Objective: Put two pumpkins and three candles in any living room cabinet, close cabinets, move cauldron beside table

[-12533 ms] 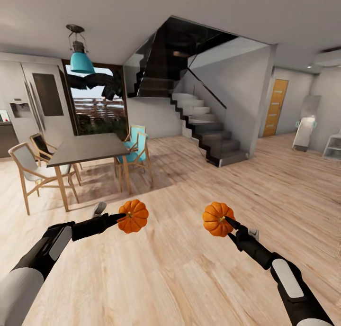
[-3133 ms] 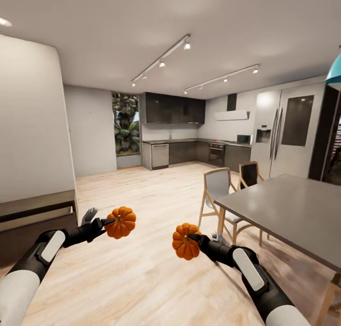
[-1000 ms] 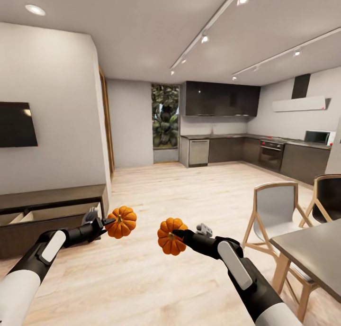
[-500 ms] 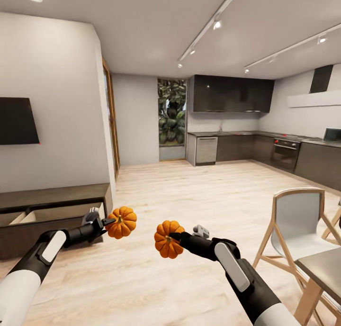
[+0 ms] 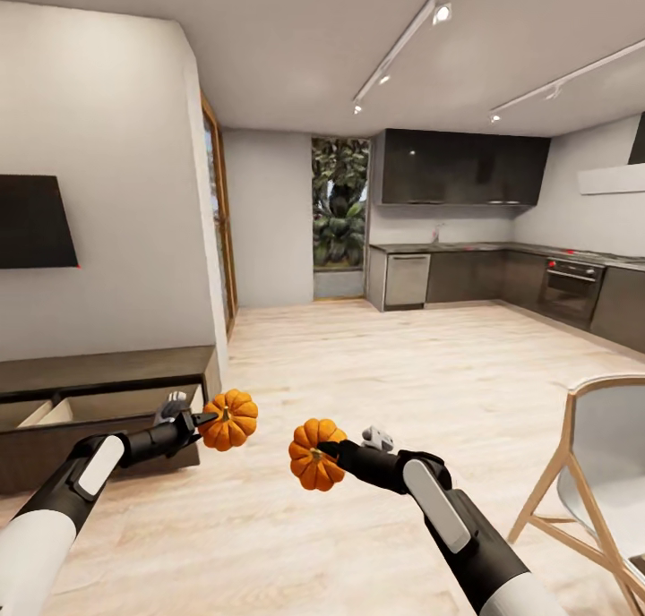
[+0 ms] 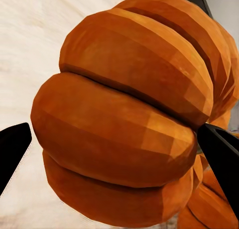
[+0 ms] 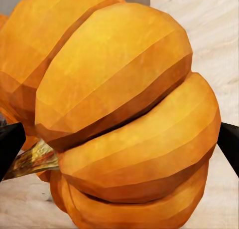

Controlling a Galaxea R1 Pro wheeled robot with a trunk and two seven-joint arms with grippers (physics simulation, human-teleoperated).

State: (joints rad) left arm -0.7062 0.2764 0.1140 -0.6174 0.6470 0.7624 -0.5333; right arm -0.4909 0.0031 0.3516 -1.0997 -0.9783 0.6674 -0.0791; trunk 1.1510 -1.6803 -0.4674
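Observation:
My left gripper point(image 5: 208, 417) is shut on one orange pumpkin point(image 5: 229, 420), held above the wood floor. My right gripper point(image 5: 324, 451) is shut on the second pumpkin point(image 5: 314, 455), a little lower and to the right. Up close, the left wrist view has its ribbed pumpkin point(image 6: 124, 114) between two black fingertips point(image 6: 221, 151). The right wrist view has the other pumpkin point(image 7: 129, 119), its brownish stem poking out sideways. The dark-brown cabinet point(image 5: 107, 370) stands low at the left under the white wall, one drawer point(image 5: 98, 407) pulled open with a pale beige inside. My left pumpkin hangs just off the cabinet's right end.
A black wall TV point(image 5: 36, 222) hangs above the cabinet. A wooden chair point(image 5: 591, 482) stands at the right edge. The grey kitchen units point(image 5: 502, 280) and an oven line the far wall. Open light wood floor point(image 5: 376, 365) stretches ahead.
The view has swung left: the chair and table slid toward the right edge, and the cabinet and TV stay at left. Both grippers keep their pumpkins, the right one drawn slightly nearer the left.

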